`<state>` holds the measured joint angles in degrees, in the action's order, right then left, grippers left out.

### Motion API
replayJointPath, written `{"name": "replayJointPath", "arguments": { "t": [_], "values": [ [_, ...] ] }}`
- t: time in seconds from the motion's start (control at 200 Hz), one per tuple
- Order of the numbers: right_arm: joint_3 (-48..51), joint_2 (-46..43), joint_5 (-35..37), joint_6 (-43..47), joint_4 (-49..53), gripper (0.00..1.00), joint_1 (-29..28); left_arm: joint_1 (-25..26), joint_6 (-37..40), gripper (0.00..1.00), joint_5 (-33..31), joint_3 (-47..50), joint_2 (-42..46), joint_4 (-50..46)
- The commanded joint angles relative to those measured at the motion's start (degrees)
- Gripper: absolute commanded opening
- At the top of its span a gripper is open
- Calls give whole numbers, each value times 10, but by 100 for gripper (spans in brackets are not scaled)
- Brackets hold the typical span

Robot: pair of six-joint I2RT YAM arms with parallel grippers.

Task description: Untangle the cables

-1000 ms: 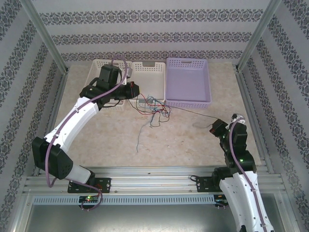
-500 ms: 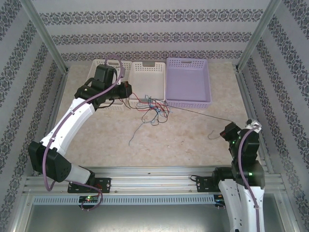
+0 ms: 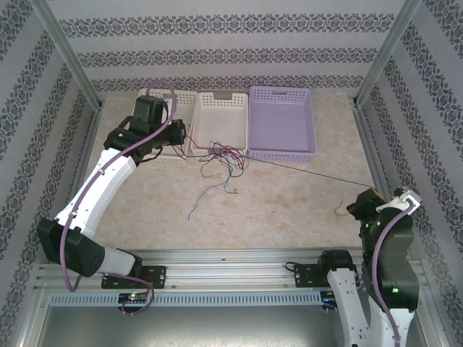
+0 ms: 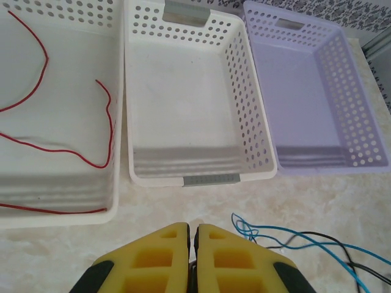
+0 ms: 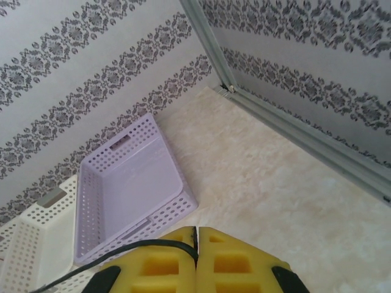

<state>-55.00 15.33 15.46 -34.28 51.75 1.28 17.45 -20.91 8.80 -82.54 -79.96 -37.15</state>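
Now the right fingers [image 5: 165,265] (closed, like the left fingers [image 4: 165,256]) have dragged the gripped black cable [image 5: 156,243] farther right and up.

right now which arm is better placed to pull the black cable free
Right: the right pincer is shut on the black cable, which runs straight to the tangle. The left pincer is shut beside the tangle.

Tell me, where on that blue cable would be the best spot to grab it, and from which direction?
Probably the blue cable by its loose tail, the stretch trailing toward the near edge, away from the knot. That part lies alone and flat on the bare table, so coming straight down from above should catch nothing else.
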Motion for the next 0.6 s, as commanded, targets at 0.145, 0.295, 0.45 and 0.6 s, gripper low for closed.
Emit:
{"name": "replayJointPath", "arguments": {
  "t": [0.145, 0.295, 0.45, 0.6],
  "values": [
    [-2, 32, -65, 49, 8, 0, -37, -10, 6, 0, 56, 6, 15, 33],
    [37, 62, -201, 32, -43, 0, -36, -6, 1, 0, 90, 18, 17, 56],
    [80, 52, -292, 18, -126, 0, -37, 0, 1, 0, 96, 28, 25, 71],
    [118, 92, -373, -2, -181, 5, -45, 5, -13, 0, 130, 34, 18, 89]
  ]
}}
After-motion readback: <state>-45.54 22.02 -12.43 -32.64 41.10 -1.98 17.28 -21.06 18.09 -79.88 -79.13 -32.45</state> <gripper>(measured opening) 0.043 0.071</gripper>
